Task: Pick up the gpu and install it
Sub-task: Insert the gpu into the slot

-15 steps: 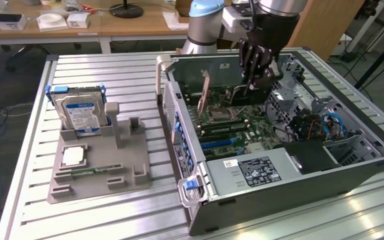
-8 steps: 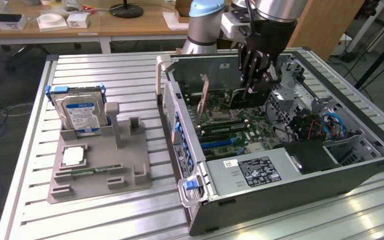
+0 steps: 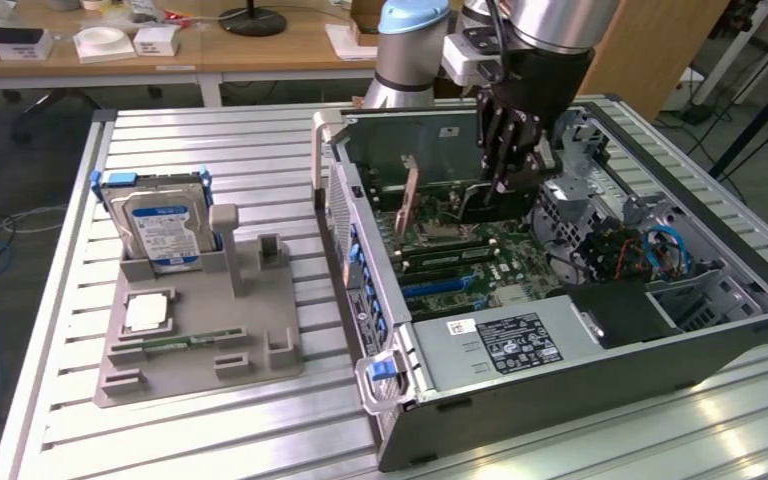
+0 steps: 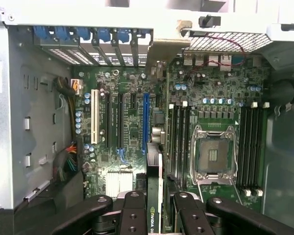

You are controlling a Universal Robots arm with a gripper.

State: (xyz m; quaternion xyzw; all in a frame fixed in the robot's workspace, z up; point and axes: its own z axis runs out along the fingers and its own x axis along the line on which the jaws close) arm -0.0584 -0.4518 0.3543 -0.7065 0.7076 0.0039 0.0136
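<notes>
On the silvery slatted aluminium table (image 3: pixel 224 130), toward nine o'clock in the exterior view, a grey moulded parts fixture (image 3: pixel 271 330) carries three things. A thick silver hard drive with a blue-white label (image 3: pixel 164 232) stands upright at its far end. A square silver processor chip (image 3: pixel 147 312) lies flat nearer, with a narrow green memory stick (image 3: pixel 177 342) just beside it at five o'clock.

From the centre out to three o'clock lies the open black computer case (image 3: pixel 718 345), its green motherboard (image 3: pixel 491 265) facing up. The arm's black pincer (image 3: pixel 502 178) reaches down into the case at about two o'clock from the frame's centre.

The wrist view shows its two fingers (image 4: pixel 132 213) clamped on either face of the thin dark gpu card (image 4: pixel 155 176), held on edge over the board. The card's silvery end bracket (image 4: pixel 166 49) sits at the case's rear wall, beside a row of blue-tabbed slot covers (image 4: pixel 95 34). A long blue expansion slot (image 4: pixel 146 122) runs just beside the card on one flank. Black memory slots (image 4: pixel 179 142) and the bare processor socket (image 4: pixel 213 156) crowd the other. Whether the card's edge has entered a slot cannot be told.

In the exterior view a grey power-supply box with a black label (image 3: pixel 507 340) lies at six o'clock from the pincer. A drive bay with blue cables (image 3: pixel 664 250) lies at four o'clock.
</notes>
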